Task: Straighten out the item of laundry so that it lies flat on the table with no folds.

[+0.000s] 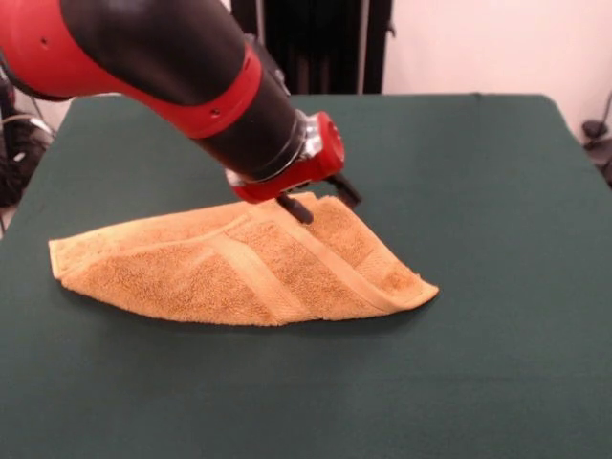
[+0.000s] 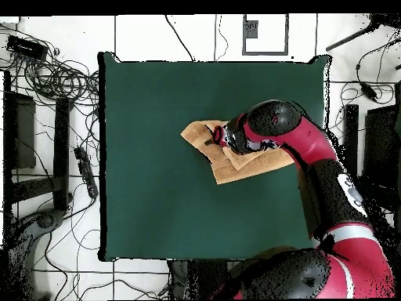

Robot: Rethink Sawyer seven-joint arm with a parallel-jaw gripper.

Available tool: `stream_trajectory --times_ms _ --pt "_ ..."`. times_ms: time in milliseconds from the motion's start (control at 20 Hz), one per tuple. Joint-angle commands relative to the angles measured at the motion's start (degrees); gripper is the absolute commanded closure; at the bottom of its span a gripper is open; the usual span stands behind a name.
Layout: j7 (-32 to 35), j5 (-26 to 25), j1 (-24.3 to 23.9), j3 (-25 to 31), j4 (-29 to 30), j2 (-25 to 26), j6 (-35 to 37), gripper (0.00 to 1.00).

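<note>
1. Table: its near half is lying bare and green; the towel is sitting a little left of centre in the front view.
2. Towel: it is lying folded over itself, a woven band running diagonally, corners pointing toward 9 and 4 o'clock.
3. Gripper: it is hovering over the towel's far edge, around 12 o'clock of the cloth. The jaws are standing nearly fully open.
4. Risk: if it is catching both layers, pulling will likely be dragging the whole towel instead of opening the fold; a shallow pinch may be slipping off the terry.
</note>
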Motion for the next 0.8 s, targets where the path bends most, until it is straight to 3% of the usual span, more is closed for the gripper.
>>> stream_trajectory --times_ms 50,550,800 --pt "13.92 2.58 2.43 -0.51 13.01 0.17 -5.53 0.0" --pt "10.39 0.91 0.27 -2.61 20.43 -2.9 -8.08 0.0" --pt "8.48 -0.39 -0.48 -3.4 20.46 -2.06 -10.78 0.0"
